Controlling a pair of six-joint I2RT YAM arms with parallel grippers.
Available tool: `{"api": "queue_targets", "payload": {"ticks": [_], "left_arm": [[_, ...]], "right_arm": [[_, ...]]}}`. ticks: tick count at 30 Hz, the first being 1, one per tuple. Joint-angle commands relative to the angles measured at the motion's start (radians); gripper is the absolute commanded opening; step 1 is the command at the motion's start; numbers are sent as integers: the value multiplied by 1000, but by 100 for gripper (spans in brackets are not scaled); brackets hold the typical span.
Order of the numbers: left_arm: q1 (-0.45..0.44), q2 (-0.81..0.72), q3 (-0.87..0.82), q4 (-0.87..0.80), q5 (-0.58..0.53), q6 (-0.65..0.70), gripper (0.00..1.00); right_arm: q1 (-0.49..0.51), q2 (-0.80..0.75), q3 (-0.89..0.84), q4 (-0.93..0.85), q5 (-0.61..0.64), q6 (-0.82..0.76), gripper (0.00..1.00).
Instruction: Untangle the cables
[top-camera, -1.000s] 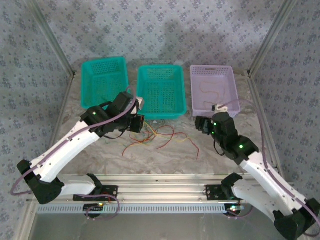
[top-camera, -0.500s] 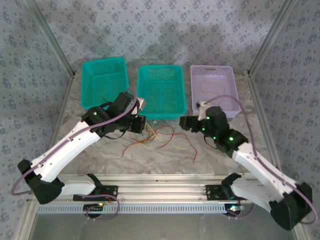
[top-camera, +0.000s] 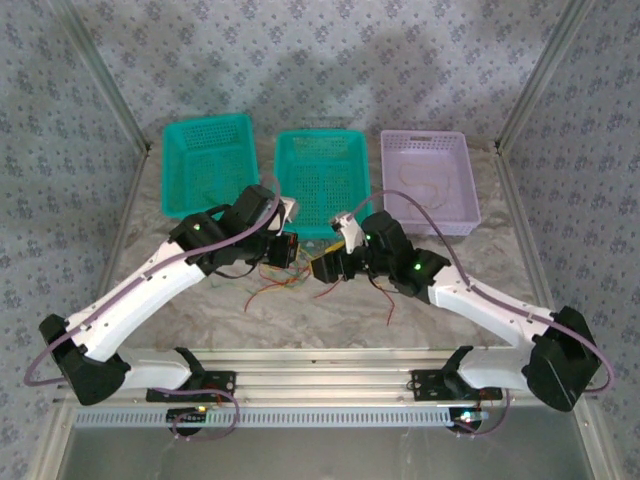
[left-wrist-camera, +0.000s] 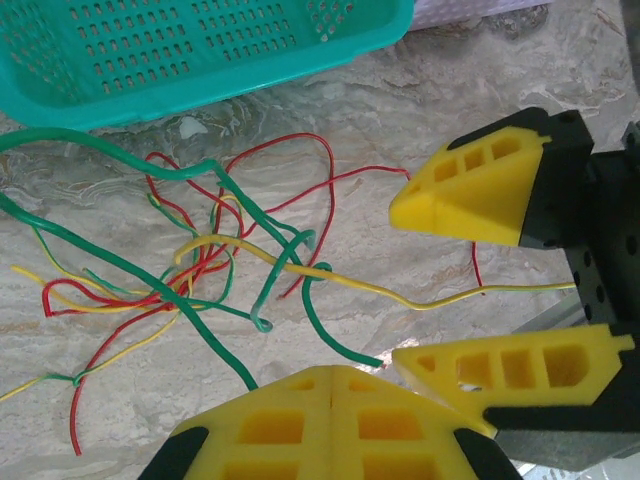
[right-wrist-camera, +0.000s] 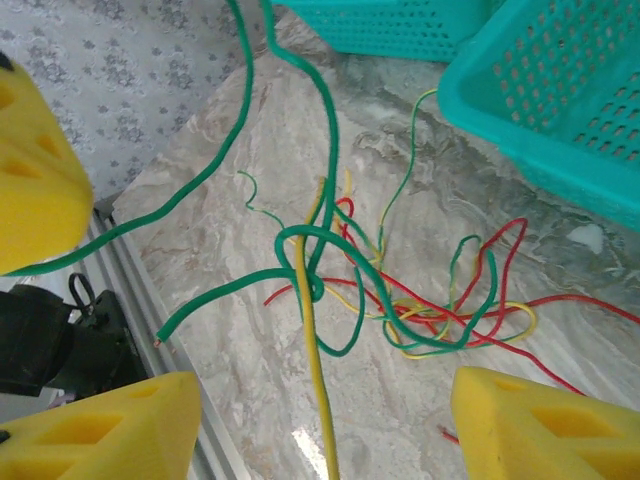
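The cables lie in a red, green and yellow tangle on the marble table, in front of the middle basket. My left gripper is shut, and a thick green cable runs in under its pads. That green cable rises off the table and knots around a yellow cable. My right gripper is open, its fingers on either side of the yellow cable, apart from it. In the top view the left gripper and the right gripper almost meet.
Three baskets stand behind the tangle: a teal basket on the left, a teal basket in the middle, and a purple basket on the right with a cream wire in it. An aluminium rail edges the near side.
My right arm has swung left from in front of the purple basket to the tangle, its jaws now straddling the yellow cable. The left arm has hardly moved.
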Motion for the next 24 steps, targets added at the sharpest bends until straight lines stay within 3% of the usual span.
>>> {"api": "queue_targets", "payload": {"ticks": [1,9,11,15,18,24], "left_arm": [[-5,-2,7,11,-1,-8,0],[-5,-2,30,10,1,-6,0],[-5,-5,30,10,-3,-5,0],[-4,-8,32,-3,-15,0,0],[-4,-20,45,-26,-43,12,0],[15,-55,99,-82,-101,45,0]], "right_arm": [[13,15,-14,35,-31,-14,68],[24,77,-19,35,-12,-20,62],[26,87,-13,25,-4,-20,51],[22,62,-13,-7,62,-28,18],[-2,39,-30,-35,105,-28,2],[-81,34,-71,-113,180,3,0]]}}
